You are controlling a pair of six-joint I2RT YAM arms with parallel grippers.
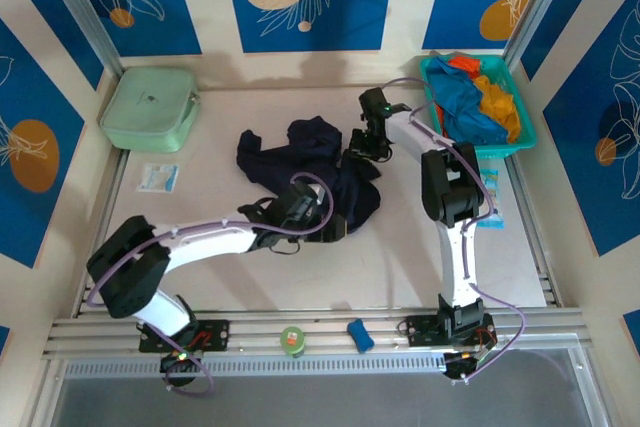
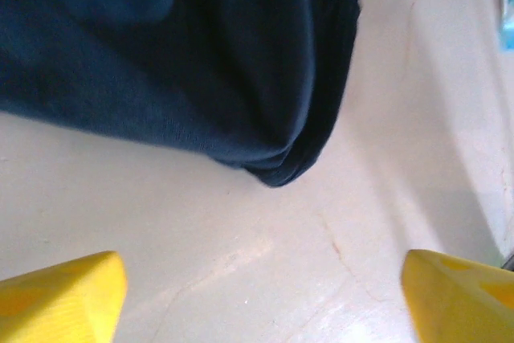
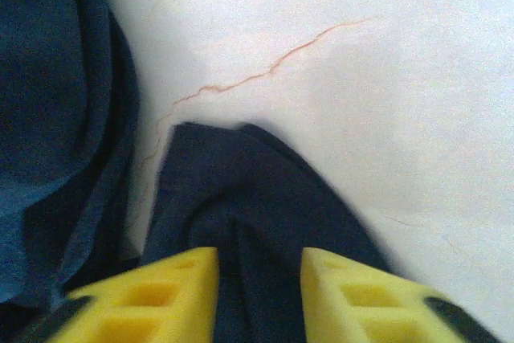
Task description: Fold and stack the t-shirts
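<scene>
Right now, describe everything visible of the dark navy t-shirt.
The dark navy t-shirt is soft, knit-looking cloth. It is not folded and lies crumpled in a heap in the middle of the table, with rounded folds and a hemmed edge. One ridge of it runs between the right fingers, which stand apart. The left fingers are spread wide over bare table, just short of its edge.

navy t-shirt (image 1: 310, 142) crumpled on table (image 1: 200, 187), blue t-shirt (image 1: 465, 107), orange t-shirt (image 1: 500, 97) in basket (image 1: 505, 150)
</scene>
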